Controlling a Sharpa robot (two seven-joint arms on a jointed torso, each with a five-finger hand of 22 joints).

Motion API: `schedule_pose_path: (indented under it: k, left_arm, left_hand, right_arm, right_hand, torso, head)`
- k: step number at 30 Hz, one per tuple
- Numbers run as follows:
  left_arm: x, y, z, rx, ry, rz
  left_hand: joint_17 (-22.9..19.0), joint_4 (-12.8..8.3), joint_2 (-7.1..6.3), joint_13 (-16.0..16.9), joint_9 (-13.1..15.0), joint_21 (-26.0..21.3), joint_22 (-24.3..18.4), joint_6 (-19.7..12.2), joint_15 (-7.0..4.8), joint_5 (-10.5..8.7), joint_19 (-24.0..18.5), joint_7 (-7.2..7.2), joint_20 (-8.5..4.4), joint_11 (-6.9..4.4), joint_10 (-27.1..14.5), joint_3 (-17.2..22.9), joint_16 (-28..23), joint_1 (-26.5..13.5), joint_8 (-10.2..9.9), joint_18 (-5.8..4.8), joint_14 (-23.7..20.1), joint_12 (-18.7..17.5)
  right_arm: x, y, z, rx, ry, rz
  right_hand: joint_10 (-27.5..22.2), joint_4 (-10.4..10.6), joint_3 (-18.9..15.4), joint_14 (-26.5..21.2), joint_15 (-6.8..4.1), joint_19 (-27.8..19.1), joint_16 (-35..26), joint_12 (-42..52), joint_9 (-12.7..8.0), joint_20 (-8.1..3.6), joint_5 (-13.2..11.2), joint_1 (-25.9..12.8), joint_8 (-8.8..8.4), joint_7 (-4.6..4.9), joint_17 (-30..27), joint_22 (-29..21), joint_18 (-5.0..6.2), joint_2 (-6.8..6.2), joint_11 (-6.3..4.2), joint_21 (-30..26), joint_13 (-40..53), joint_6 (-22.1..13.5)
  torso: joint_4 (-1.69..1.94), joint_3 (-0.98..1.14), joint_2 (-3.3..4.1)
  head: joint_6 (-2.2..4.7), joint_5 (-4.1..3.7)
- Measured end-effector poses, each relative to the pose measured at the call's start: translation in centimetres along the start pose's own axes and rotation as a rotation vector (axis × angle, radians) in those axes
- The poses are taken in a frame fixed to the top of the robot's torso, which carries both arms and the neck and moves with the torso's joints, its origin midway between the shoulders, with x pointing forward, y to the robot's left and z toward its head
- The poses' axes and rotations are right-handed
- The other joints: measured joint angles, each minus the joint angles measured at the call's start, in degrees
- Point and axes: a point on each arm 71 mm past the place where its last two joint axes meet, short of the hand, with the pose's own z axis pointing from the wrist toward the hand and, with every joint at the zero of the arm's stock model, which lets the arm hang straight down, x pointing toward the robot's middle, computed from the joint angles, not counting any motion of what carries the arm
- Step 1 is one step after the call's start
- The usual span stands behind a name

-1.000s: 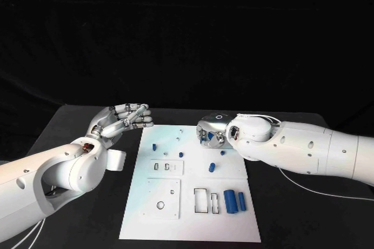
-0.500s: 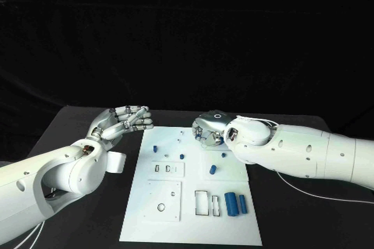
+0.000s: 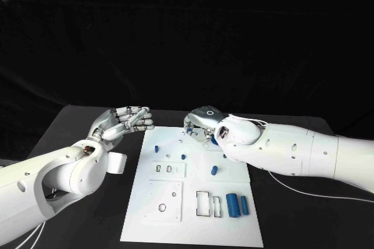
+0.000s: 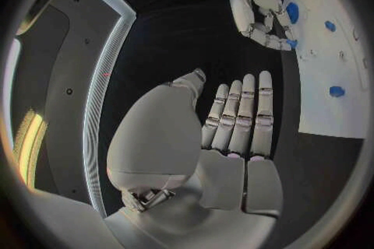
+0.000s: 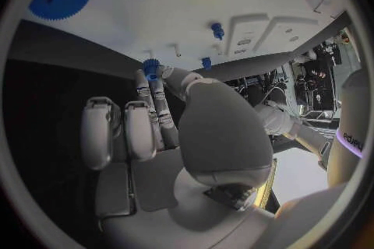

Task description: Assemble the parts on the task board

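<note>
your right hand (image 5: 167, 137) pinches a small blue gear (image 5: 150, 66) at its fingertips; it looks light, rigid, slippery, so hold by the toothed rim. your left hand (image 3: 121, 122) hovers spread, empty.

Prob. a lab: black table (image 3: 70, 130), black backdrop, white task board (image 3: 195, 227).

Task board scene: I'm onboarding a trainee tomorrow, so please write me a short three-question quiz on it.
1. True or false: the left hand holds a blue part.
2. What does the right hand pinch at its fingertips? A) a small blue part B) a white cable C) nothing
3. Fill in: the big blue cylinder lies on the task board, on the side of the robot's ___ arm.
Key: 1 false; 2 A; 3 right.
</note>
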Motion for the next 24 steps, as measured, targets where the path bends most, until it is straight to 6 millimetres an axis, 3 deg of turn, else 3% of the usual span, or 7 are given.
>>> schedule_pose_path:
  k: [12,24]
  left_arm:
    - [0.3,-0.5,0.0,0.012,0.008,-0.006]
    - [0.3,-0.7,0.1,0.015,0.009,-0.007]
  left_hand:
    - [0.07,-0.16,0.0,0.0,-0.05,0.0,0.01,0.0,0.0,0.0,0.0,0.0,0.0,0.0,0.0,0.16,0.0,0.0,0.0,0.0,0.0,-0.29]
    - [0.06,-0.16,0.0,0.0,-0.05,0.0,0.01,0.0,0.0,0.0,0.0,0.0,0.0,0.0,0.0,0.16,0.0,0.0,0.0,0.0,0.0,-0.29]
  right_arm:
    - [0.4,0.3,1.0,0.003,-0.016,-0.003]
    - [1.0,-0.1,1.3,0.015,-0.006,-0.007]
  right_hand:
    - [0.0,-0.08,0.08,0.0,0.0,0.0,-0.02,-0.22,0.2,0.0,0.0,-0.01,0.0,0.0,-0.01,0.18,0.0,-0.01,0.0,0.0,0.0,0.0]
    - [0.0,-0.18,0.17,0.0,0.01,0.0,-0.02,-0.53,0.24,0.0,-0.03,-0.02,-0.01,0.18,-0.09,0.18,0.0,-0.02,0.0,0.0,-0.06,-0.18]
  torso:
    - [0.71,-0.25,0.51]
    - [0.99,-0.42,0.71]
  head:
    - [-0.01,-0.37]
    - [-0.27,-0.41]
